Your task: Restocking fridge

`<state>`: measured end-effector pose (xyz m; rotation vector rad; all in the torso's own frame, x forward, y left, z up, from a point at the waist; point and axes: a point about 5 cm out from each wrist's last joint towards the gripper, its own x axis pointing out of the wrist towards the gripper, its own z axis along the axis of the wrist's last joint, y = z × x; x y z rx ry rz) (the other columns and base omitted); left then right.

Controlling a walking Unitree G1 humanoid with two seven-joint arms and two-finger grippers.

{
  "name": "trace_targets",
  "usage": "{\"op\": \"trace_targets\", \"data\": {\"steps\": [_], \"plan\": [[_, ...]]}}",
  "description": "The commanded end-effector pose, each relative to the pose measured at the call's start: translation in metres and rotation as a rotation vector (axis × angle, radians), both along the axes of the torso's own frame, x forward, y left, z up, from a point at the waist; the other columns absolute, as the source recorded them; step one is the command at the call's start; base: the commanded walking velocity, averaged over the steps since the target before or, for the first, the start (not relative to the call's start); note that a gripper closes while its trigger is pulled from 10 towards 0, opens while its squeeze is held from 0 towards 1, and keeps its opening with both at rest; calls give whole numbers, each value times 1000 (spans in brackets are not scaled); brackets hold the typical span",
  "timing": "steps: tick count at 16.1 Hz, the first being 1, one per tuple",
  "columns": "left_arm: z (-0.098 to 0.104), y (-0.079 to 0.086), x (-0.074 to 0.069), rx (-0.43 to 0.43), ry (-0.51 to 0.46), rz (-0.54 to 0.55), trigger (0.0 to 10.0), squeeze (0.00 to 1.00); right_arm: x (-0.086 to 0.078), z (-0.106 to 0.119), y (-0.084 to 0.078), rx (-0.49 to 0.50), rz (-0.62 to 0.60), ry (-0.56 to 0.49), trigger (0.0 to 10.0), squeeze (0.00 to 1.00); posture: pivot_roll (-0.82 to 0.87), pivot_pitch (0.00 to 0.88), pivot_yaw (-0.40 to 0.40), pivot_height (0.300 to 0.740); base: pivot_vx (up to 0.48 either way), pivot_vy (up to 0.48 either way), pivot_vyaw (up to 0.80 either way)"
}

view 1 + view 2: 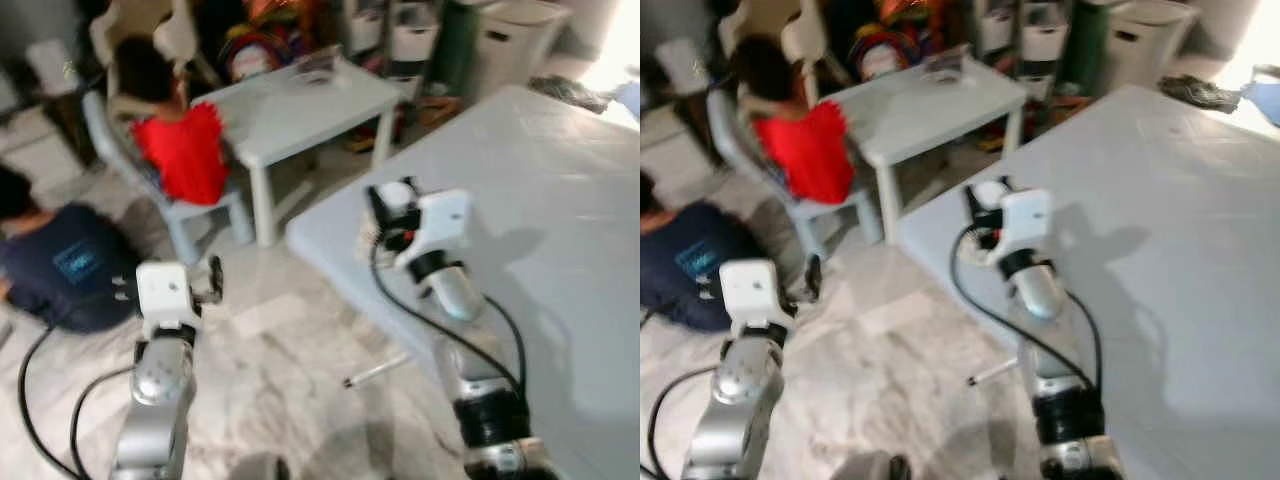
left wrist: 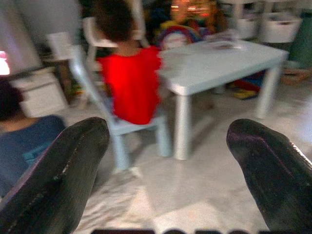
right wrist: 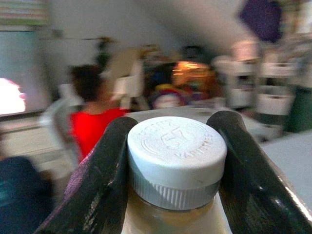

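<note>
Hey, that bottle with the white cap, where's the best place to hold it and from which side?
Hold it at the neck just under the white cap, coming in level from the side. The ribbed cap overhangs the narrower neck, so fingers set either side sit beneath that lip and the bottle cannot drop. The right hand grips it this way.

A person in a red shirt (image 1: 180,150) is sitting on a chair (image 1: 205,210) at a small white table (image 1: 300,105); another person in dark blue (image 1: 70,265) is sitting on the floor (image 1: 290,360).
</note>
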<state>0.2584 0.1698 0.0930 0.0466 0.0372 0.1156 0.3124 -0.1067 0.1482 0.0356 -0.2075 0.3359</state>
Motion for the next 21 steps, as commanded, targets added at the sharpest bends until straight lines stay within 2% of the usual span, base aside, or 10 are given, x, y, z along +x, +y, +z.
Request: {"op": "trace_targets", "data": {"steps": [1, 6, 8, 12, 14, 16, 17, 19, 21], "plan": [[-3, -5, 1, 3, -2, -18, 10000, 0, -3, -8, -8, -11, -14, 46, 10000, 0, -66, 10, 50, 740, 0, 0, 800], [-10, -4, -3, -14, -2, 2, 10000, 0, -9, -10, -20, -51, -31, 41, 10000, 0, -73, 0, 47, 740, 0, 0, 800], [-16, -2, -5, -11, 14, 10, 10000, 0, -12, -15, -19, -64, -12, 56, 10000, 0, -73, 0, 46, 740, 0, 0, 800], [-15, 4, -5, 2, 6, 18, 10000, 0, -11, -15, -18, -69, -15, 49, 10000, 0, -59, 0, 51, 740, 0, 0, 800], [-15, 10, -8, 15, 6, 26, 10000, 0, -10, -14, -23, -75, -34, 45, 10000, 0, -59, 0, 55, 740, 0, 0, 800], [-18, 20, -19, 35, 25, 50, 10000, 0, -12, -17, -34, -89, -68, 54, 10000, 0, -58, 0, 54, 740, 0, 0, 800], [-24, 31, -33, 57, 52, 72, 10000, 0, -17, -22, -44, -104, -97, 70, 10000, 0, -55, 0, 53, 740, 0, 0, 800], [-32, 41, -49, 77, 91, 101, 10000, 0, -25, -30, -55, -125, -128, 92, 10000, 0, -54, 0, 48, 740, 0, 0, 800], [-34, 44, -60, 81, 107, 113, 10000, 0, -30, -35, -61, -142, -140, 106, 10000, 0, -54, 0, 48, 740, 0, 0, 800]]}}
